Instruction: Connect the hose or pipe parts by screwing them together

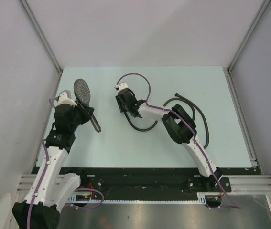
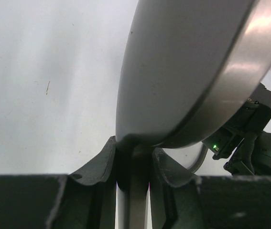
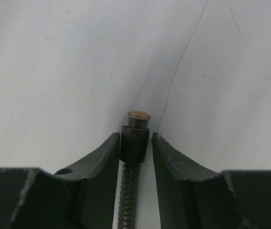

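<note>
my left gripper (image 2: 134,157) clamps the shower head (image 1: 82,90) by its handle, upper left of the table (image 1: 197,81). right gripper (image 3: 135,143) straddles the hose (image 3: 128,195) tip at centre, and i can't tell if it pinches. a purple cable (image 1: 135,74) loops just above.

The top external cam is sitting high up behind the rig, looking down and forward and taking in the whole table (image 1: 125,148) from far off. Each of the 2 wrist cams is riding right behind its own fingers and staring out along them from super close. The left one is peeking past the left gripper (image 2: 134,145) at the shower head (image 2: 188,71), which is hogging its frame and also showing small in the overhead. The right one is looking over the right gripper (image 3: 135,136) at the hose (image 3: 128,195) end, the same hose the overhead is catching looped mid-table.
</note>
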